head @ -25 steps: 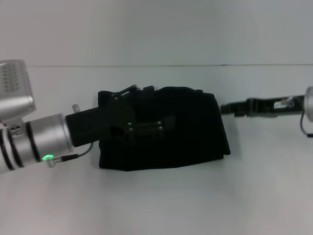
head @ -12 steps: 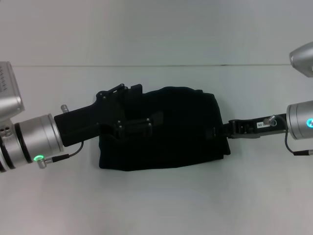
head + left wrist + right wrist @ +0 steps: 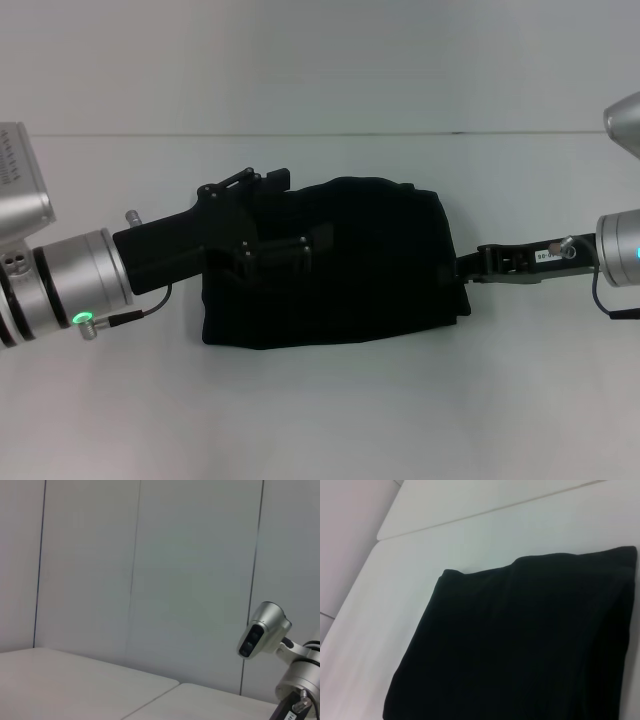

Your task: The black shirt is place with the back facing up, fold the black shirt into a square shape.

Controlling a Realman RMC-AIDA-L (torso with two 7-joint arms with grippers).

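The large plain black soft fabric shirt (image 3: 350, 265) lies folded into a compact, roughly rectangular block at the centre of the head view, resting on the flat white table surface (image 3: 320, 420). In the right wrist view the same garment (image 3: 520, 645) fills the lower half of the frame, its edges stacked unevenly. The left gripper (image 3: 275, 255), black and hard, extends from the silver arm at the left of the frame and lies over the left part of the shirt; whether its fingers are open or closed cannot be told against the dark cloth. The right gripper (image 3: 468, 268) reaches in from the right edge, its tip at the shirt's right edge; its finger state cannot be told either.
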